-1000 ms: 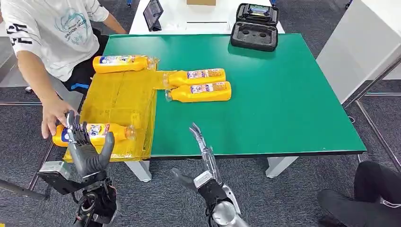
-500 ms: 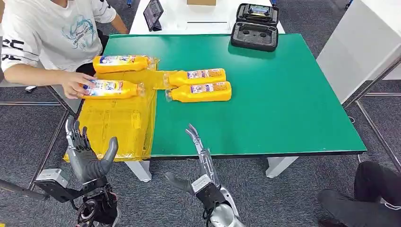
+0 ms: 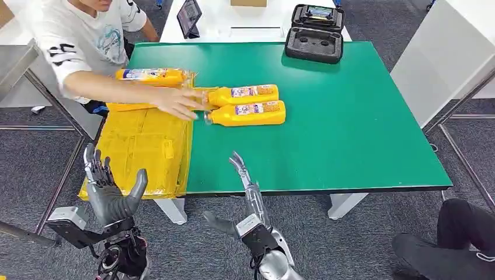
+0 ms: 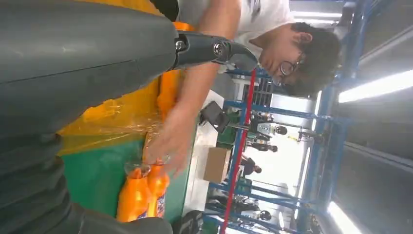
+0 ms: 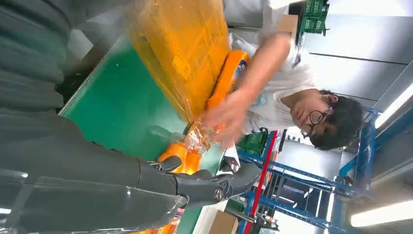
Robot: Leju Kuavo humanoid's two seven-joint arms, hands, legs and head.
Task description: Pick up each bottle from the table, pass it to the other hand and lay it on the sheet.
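Bench: green, carrying the sheet and bottles.
Sheet: yellow, along the left edge.
Person: reaching an arm across the sheet's far end.
Bottles: two lie at the sheet's far end; two lie side by side beside the sheet, not yet passed.
Left hand: released, fingers spread, near the front left corner.
Right hand: released, empty, raised near the front edge.

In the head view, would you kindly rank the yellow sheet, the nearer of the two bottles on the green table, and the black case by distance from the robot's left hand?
1. The yellow sheet, just ahead of the left hand, at the table's left end.
2. The nearer orange bottle, lying mid-table to the right of the sheet.
3. The black case, open at the table's far edge.
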